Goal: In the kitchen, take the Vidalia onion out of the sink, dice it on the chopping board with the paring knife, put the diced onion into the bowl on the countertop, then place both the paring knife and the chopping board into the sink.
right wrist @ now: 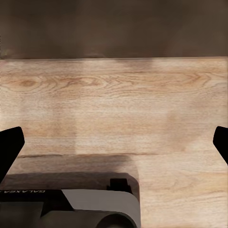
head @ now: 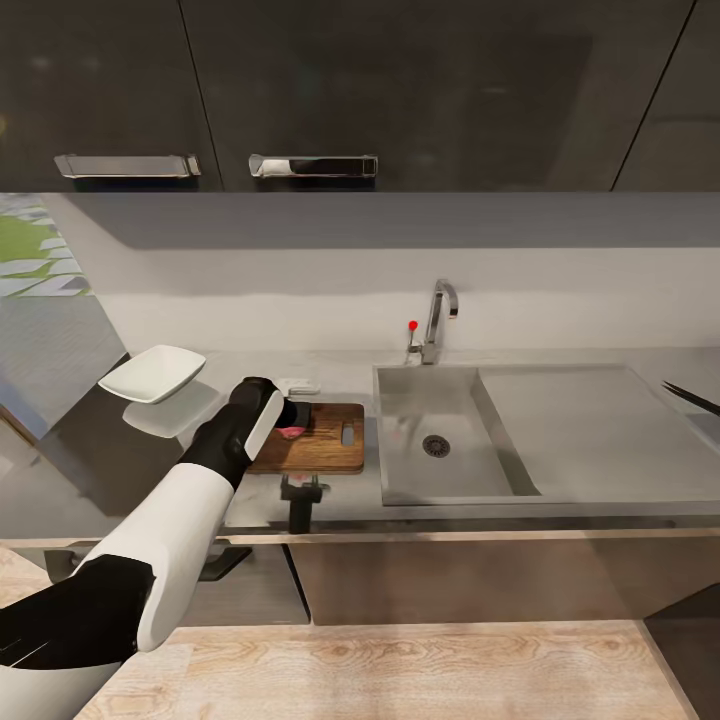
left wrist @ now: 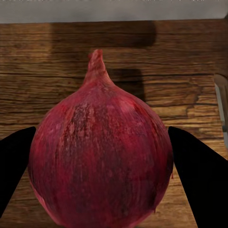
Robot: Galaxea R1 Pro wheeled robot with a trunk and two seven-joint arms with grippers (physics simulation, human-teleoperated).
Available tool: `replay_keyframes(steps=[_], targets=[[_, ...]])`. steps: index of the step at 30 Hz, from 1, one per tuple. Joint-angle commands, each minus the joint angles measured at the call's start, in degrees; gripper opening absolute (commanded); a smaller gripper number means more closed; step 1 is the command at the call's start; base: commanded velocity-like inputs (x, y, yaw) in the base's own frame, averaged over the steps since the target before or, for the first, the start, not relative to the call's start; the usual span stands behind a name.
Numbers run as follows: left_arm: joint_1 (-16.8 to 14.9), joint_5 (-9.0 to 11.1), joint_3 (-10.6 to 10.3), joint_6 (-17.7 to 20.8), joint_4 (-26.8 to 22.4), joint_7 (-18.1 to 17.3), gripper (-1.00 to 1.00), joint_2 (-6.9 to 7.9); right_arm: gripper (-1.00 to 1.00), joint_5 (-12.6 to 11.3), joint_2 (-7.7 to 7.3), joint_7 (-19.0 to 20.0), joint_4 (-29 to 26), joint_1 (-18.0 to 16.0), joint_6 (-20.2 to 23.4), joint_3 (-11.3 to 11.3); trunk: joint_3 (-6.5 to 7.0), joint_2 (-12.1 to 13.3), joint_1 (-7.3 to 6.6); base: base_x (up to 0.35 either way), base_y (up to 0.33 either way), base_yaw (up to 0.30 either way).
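Note:
The pinkish-red Vidalia onion (head: pixel 293 432) (left wrist: pixel 99 156) is at the left part of the brown chopping board (head: pixel 322 440) (left wrist: pixel 156 61), and my left gripper (head: pixel 286 418) (left wrist: pixel 100 137) is shut on it, one dark finger (left wrist: pixel 14 161) against each side. The slot handle hole (head: pixel 347 435) is at the board's right end. Left of the board, the white bowl (head: pixel 152 373) sits on the grey countertop (head: pixel 330 372). To the board's right is the sink (head: pixel 400 480) with its faucet (head: pixel 437 318). A dark pointed blade (head: pixel 690 398), maybe the paring knife, lies at the far right. My right gripper (right wrist: pixel 114 147) hangs open over the floor.
Dark wall cabinets (head: pixel 300 90) hang above the counter. A small white item (head: pixel 300 385) lies behind the board. A dark shadow lies at the counter's front edge. The drainboard (head: pixel 600 430) is flat. Wooden floor (right wrist: pixel 118 99) lies below, with the robot's base (right wrist: pixel 90 209) near.

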Motion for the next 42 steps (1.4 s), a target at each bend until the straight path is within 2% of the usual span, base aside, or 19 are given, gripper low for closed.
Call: replay_keyframes(steps=[1, 13, 42], targets=[[-0.05, 0.6, -0.16, 0.18, -0.03, 0.54, -1.0, 0.02, 1.0, 0.6, 0.01, -0.15, 0.04, -0.04, -0.17, -0.48, -0.11, -0.11, 0.03, 0.0, 0.0, 0.0], [-0.05, 0.6, -0.2, 0.18, 0.16, 0.53, -1.0, 0.02, 1.0, 0.6, 0.09, -0.17, 0.04, -0.04, -0.17, -0.4, -0.18, -0.11, 0.03, 0.0, 0.0, 0.0], [-0.05, 0.58, -0.2, 0.15, 0.11, 0.53, -1.0, 0.1, 1.0, 0.6, 0.1, -0.25, 0.04, -0.04, -0.17, -0.39, -2.5, -0.11, 0.03, 0.006, 0.0, 0.0]])
